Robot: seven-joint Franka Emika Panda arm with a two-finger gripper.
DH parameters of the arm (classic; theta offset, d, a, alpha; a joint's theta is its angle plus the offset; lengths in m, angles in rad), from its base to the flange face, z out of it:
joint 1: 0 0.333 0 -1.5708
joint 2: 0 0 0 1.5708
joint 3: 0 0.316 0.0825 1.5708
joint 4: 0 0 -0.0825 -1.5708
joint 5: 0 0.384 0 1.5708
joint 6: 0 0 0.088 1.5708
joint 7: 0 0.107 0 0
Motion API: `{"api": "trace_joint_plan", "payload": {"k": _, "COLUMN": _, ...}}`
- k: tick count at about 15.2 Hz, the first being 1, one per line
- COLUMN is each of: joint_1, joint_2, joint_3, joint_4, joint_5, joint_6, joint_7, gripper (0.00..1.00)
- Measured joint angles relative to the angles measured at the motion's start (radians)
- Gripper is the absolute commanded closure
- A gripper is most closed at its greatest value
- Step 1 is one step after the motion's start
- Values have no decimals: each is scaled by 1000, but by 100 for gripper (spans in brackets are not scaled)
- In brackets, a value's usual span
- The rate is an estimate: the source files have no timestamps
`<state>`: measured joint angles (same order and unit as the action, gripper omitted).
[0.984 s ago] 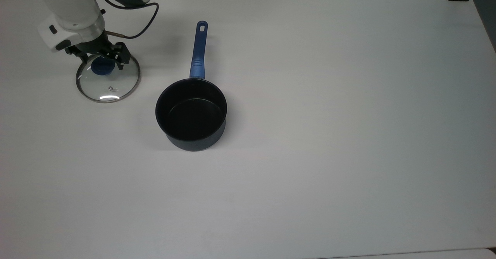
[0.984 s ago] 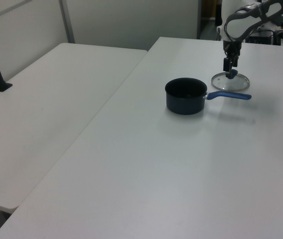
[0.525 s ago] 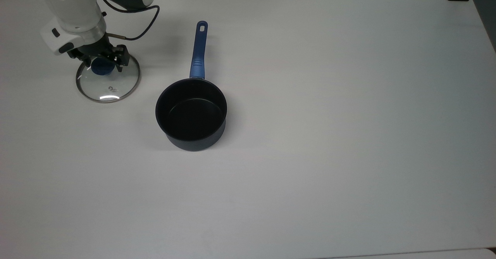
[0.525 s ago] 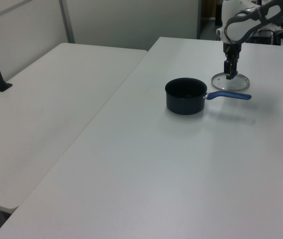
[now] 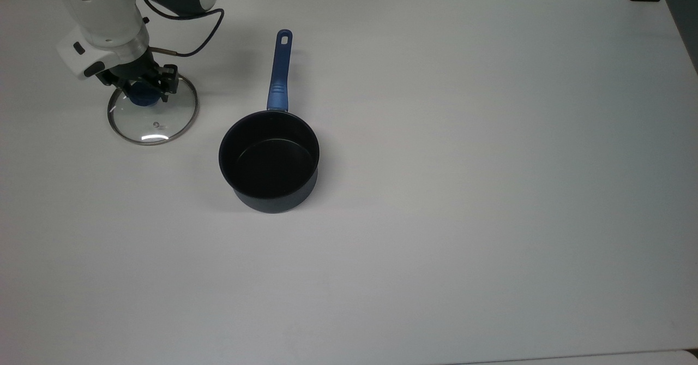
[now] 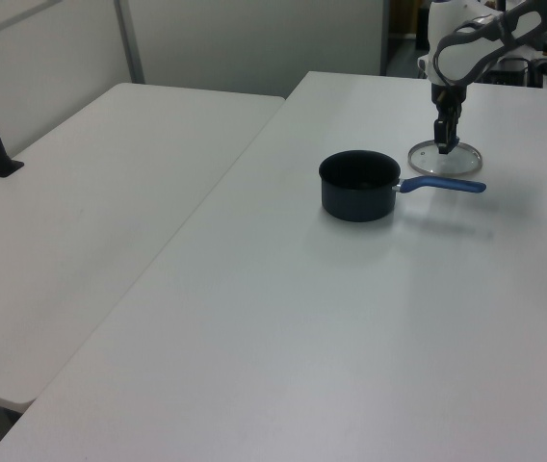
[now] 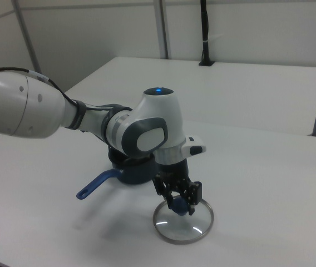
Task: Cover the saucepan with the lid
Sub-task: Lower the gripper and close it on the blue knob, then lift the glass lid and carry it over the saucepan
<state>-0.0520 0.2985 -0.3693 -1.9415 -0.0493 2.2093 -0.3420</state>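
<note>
Lid (image 5: pixel 152 115) is lying flat on the table (image 5: pixel 436 190), well apart from the saucepan (image 5: pixel 269 160), while the gripper (image 5: pixel 144 89) is closed on the blue knob (image 5: pixel 143 95), which is best clamped centrally before lifting

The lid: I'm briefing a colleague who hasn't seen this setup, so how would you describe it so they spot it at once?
On the white table, find the saucepan with its long blue handle; to the top view's left of it, under the robot's claw, lies the lid. It is a flat clear glass disc with a thin metal rim and blue centre knob, unlike the deep black pot.
</note>
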Motion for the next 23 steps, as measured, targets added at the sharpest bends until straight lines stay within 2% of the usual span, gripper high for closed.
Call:
{"api": "trace_joint_plan", "payload": {"k": 6, "joint_1": -8, "joint_2": -6, "joint_3": -4, "joint_4": 6, "joint_5": 0, "joint_6": -12, "joint_7": -8, "gripper": 47}}
{"api": "trace_joint_plan", "payload": {"k": 11, "joint_1": -9, "joint_2": -46, "joint_3": -38, "joint_4": 100, "joint_5": 8, "joint_6": -127, "joint_7": -9, "gripper": 49}}
{"api": "trace_joint_plan", "payload": {"k": 15, "joint_1": 1, "joint_2": -64, "joint_3": -39, "joint_4": 189, "joint_5": 31, "joint_6": -178, "joint_7": 38, "gripper": 49}}
{"api": "trace_joint_plan", "payload": {"k": 19, "joint_1": 64, "joint_2": -64, "joint_3": -33, "joint_4": 255, "joint_5": 34, "joint_6": -197, "joint_7": 154, "gripper": 49}}
{"api": "trace_joint_plan", "payload": {"k": 23, "joint_1": 162, "joint_2": -64, "joint_3": -24, "joint_4": 281, "joint_5": 34, "joint_6": -237, "joint_7": 248, "gripper": 49}}
